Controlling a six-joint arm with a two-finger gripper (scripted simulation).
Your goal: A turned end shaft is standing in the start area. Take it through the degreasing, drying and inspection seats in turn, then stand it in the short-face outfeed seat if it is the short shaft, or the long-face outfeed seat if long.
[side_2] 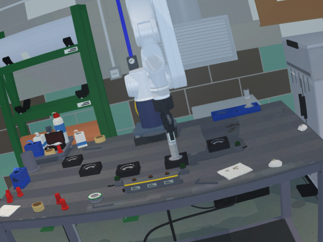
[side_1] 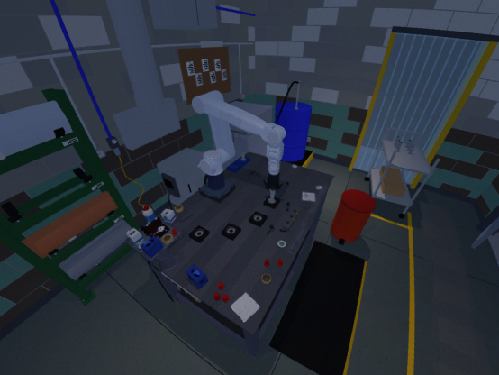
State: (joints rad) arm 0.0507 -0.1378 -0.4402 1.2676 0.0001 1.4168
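Note:
The grey turned shaft stands upright in a black seat block near the middle of the bench, and its upper end is gripped by my closed gripper, which comes straight down onto it. Left of this block three more black seats stand in a row, all empty. Another black seat sits to the right. A blue fixture at the back of the bench carries a second upright grey pin.
A tray of bottles and boxes fills the bench's left end, next to a green rack. A control strip with a yellow stripe lies in front of the seats. Red cones, tape rolls and a paper sheet are scattered along the front edge.

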